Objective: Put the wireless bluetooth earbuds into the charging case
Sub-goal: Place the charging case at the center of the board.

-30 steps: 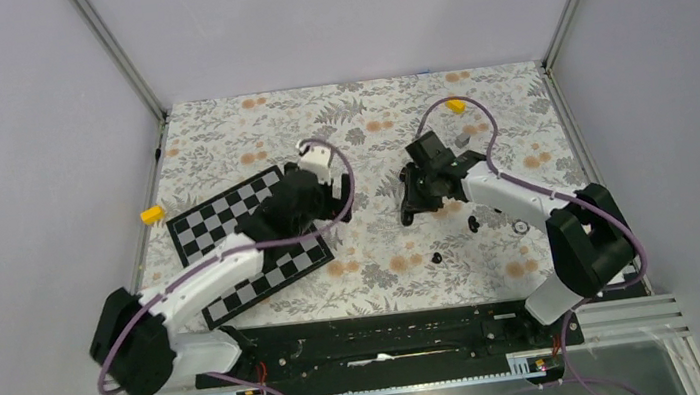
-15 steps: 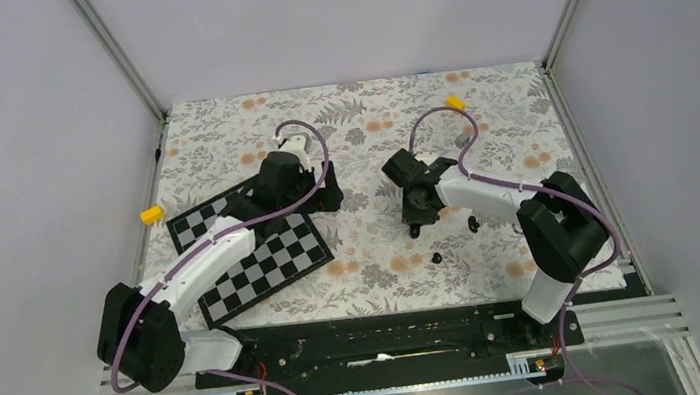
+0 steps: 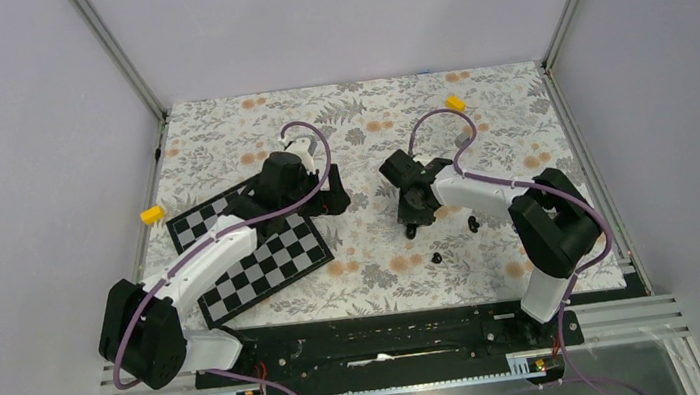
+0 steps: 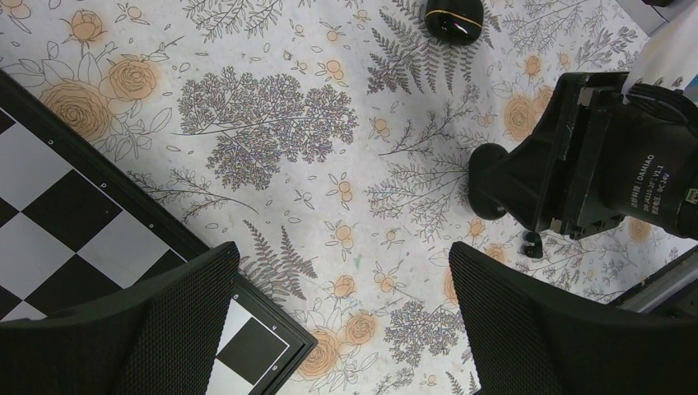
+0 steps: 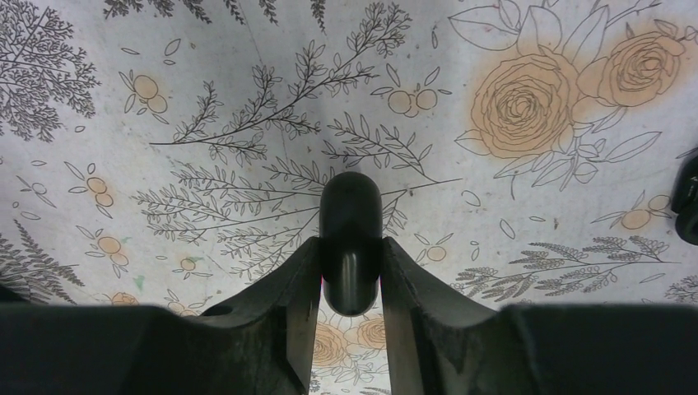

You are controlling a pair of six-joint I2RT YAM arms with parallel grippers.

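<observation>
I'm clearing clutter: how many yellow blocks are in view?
2. One yellow block sits at the floral cloth's left edge, near the chessboard's left corner; the other lies on the cloth at the far right. Others may be hidden.

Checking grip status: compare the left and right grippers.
The left gripper stands wide open and empty; the right gripper is closed on the charging case. The left hovers over the edge of the chessboard; the right over floral cloth. Both are black; the right points roughly down, the left at a slant.

black case (image 5: pixel 350 234) gripped; two black earbuds (image 3: pixel 473 224) loose nearby
</observation>
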